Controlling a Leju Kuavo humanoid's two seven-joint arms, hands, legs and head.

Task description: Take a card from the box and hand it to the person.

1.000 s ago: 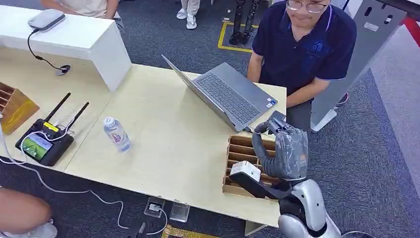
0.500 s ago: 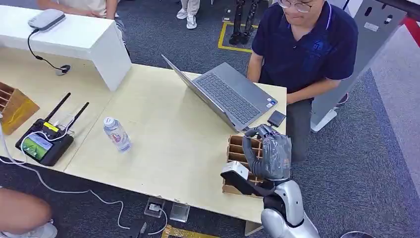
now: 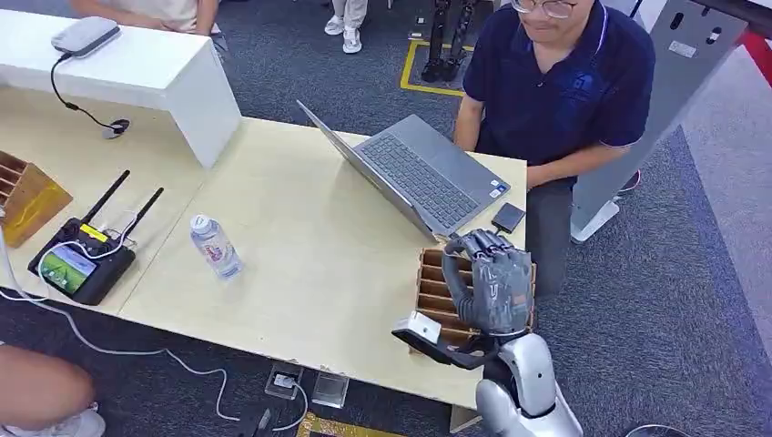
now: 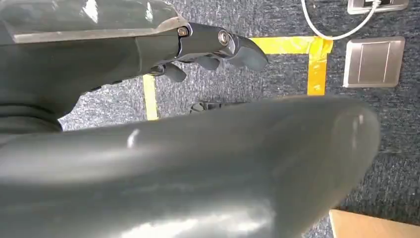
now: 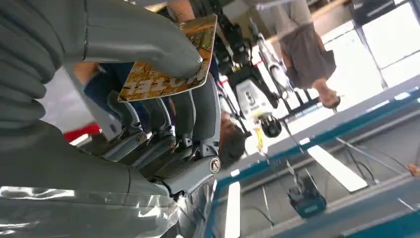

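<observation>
My right hand (image 3: 492, 284) hovers over the brown cardboard box (image 3: 433, 293) with slotted dividers at the table's near right corner, its back turned up. In the right wrist view its thumb and fingers (image 5: 163, 119) pinch a card (image 5: 166, 62) with an orange and brown print. A person (image 3: 557, 86) in a dark blue shirt sits across the table corner, just beyond the box. My left hand (image 4: 208, 47) hangs over the carpet with nothing in it, its fingers loosely apart from the thumb.
An open grey laptop (image 3: 426, 175) sits behind the box, with a small black device (image 3: 507, 217) beside it. A water bottle (image 3: 215, 246) stands mid-table. Far left are a black controller (image 3: 80, 261) with cables and a wooden rack (image 3: 27, 196). A white riser (image 3: 137, 68) lies back left.
My right hand has come down a little over the box. The person has barely shifted.
</observation>
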